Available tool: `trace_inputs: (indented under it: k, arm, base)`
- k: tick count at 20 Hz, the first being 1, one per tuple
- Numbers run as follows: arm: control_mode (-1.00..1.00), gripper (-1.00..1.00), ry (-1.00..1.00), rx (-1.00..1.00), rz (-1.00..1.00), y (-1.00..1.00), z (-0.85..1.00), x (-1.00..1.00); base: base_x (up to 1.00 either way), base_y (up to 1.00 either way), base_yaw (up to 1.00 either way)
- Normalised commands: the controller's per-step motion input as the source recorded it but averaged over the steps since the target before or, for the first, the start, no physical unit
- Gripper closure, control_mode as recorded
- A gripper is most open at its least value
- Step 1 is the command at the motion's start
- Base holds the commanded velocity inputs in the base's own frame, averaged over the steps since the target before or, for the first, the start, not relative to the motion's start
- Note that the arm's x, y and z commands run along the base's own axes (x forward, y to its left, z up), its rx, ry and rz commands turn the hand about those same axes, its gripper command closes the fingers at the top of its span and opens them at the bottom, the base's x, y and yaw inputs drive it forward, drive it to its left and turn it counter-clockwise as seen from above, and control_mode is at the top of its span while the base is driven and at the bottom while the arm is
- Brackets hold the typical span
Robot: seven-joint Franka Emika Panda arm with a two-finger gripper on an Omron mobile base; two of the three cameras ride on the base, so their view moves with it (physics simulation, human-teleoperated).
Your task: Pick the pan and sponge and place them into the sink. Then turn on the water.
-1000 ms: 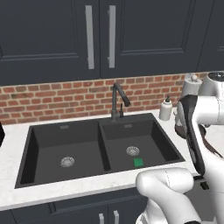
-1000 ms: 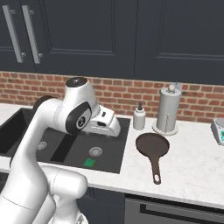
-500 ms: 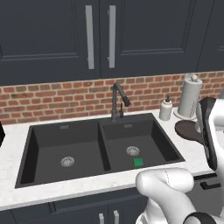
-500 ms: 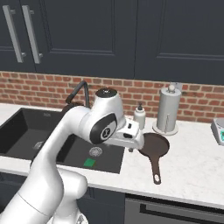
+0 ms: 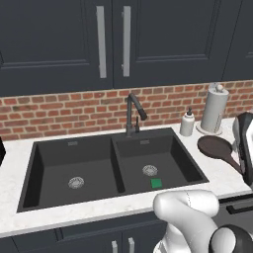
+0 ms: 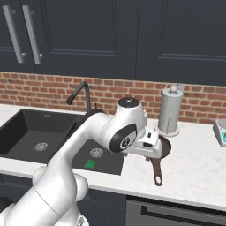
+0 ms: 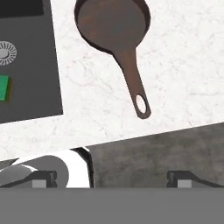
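**Over the counter right of the sink: fingers wide, pan below**

Right of the sink (image 5: 29, 170), on the white marble counter (image 7: 183, 65), I have the pan (image 7: 111, 22) in sight through the hand camera. It lies flat on the stone, brownish inside facing up, just beside the sink's right rim but not touching it. Its long dark handle (image 7: 133, 78) runs away from the bowl toward the counter's front edge and ends in a loop with a hole, stopping short of that edge.

My gripper (image 7: 111, 177) hangs above that stretch of counter, on the handle side of the pan. The two dark fingertips (image 7: 43, 177) stand far apart, spread as wide as they go, with nothing between them and nothing touched. From the right base camera I see the hand hovering over the pan, hiding part of the bowl.

Down in the sink's right basin the sponge (image 5: 156, 183) lies green side up on the black floor, near the round silver drain (image 5: 149, 170). At the back of the sink, on the divider line, the dark faucet (image 5: 132, 111) stands. Behind the pan I spot a soap bottle (image 5: 187, 122) and a paper towel roll (image 5: 215, 109) against the brick wall.
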Motion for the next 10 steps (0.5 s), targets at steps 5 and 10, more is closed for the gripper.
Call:
trace_inputs:
  k: [5, 10]
  arm:
    - [-1.0, -1.0, 0.09, 0.0, 0.0, -0.09, -0.39, 0.18]
    - [-1.0, -1.0, 0.11, 0.0, 0.0, -0.13, -0.48, 0.45]
  base:
    - [0.0, 0.0, 0.0]
    - [0.0, 0.0, 0.0]
